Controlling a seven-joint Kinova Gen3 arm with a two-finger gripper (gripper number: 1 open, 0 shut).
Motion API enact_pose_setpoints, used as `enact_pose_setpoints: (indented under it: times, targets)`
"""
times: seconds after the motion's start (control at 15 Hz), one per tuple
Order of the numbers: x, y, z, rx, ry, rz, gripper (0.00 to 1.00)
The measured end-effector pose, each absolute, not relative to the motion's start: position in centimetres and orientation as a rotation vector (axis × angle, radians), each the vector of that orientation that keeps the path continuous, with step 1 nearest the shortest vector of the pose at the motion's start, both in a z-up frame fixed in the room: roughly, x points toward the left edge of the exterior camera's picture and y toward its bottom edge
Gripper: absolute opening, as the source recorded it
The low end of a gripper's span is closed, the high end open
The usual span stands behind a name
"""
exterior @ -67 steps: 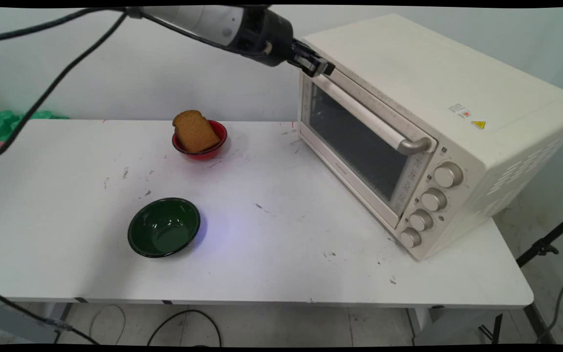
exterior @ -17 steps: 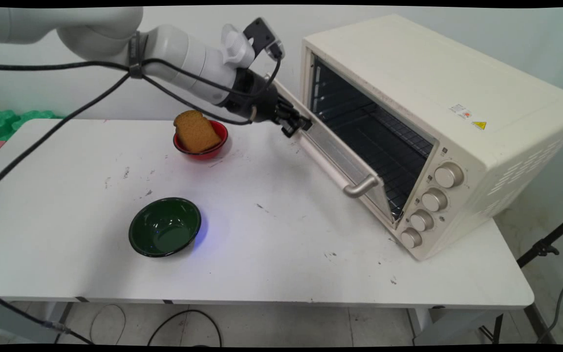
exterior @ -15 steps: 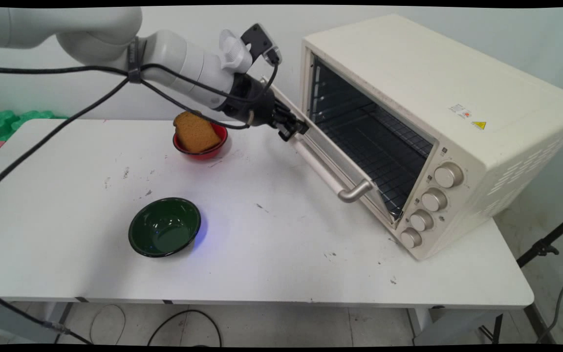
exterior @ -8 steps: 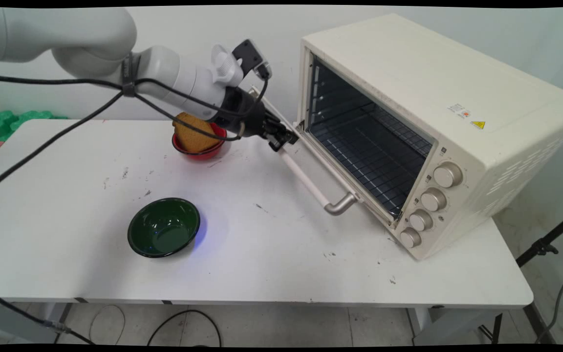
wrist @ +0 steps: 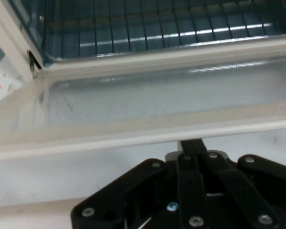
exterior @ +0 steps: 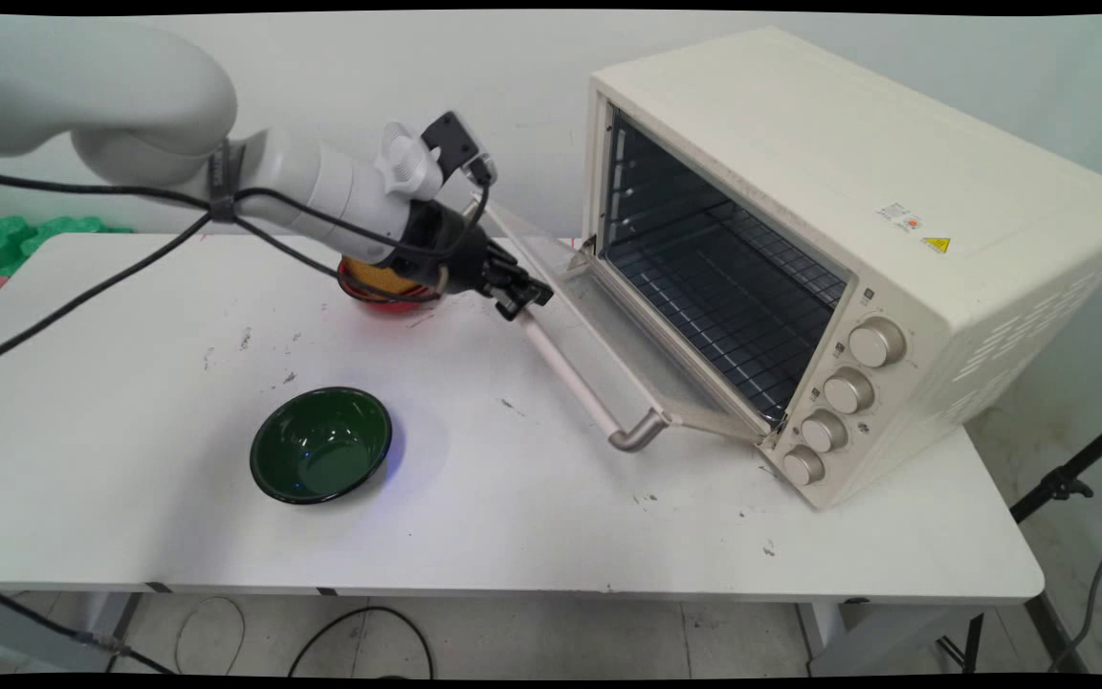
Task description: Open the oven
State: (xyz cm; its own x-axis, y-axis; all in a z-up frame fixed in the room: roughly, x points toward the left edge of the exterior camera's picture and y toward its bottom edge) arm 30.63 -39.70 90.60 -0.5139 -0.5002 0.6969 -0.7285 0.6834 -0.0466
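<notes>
Hand at the oven door handle

The hand point(exterior: 524, 299) sits at the far end of the door handle point(exterior: 578, 379), its fingers pressed together (hand view shows them meeting). The oven door point(exterior: 608, 330) hangs partway down, baring the wire rack point(exterior: 714, 306) inside the toaster oven point(exterior: 857, 239). Behind the arm a red bowl point(exterior: 381, 302) is half hidden; a green bowl point(exterior: 320, 445) stands nearer on the desk point(exterior: 513, 517)
</notes>
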Motion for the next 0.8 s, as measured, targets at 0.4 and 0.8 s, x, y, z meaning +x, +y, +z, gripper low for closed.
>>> enact_pose_setpoints:
  times: [0.4, 0.8]
  targets:
    - [32.5, -38.3, 89.1, 0.980, -2.216, 0.421, 0.00]
    - [34.4, -37.3, 87.0, 1.005, -2.201, 0.399, 0.00]
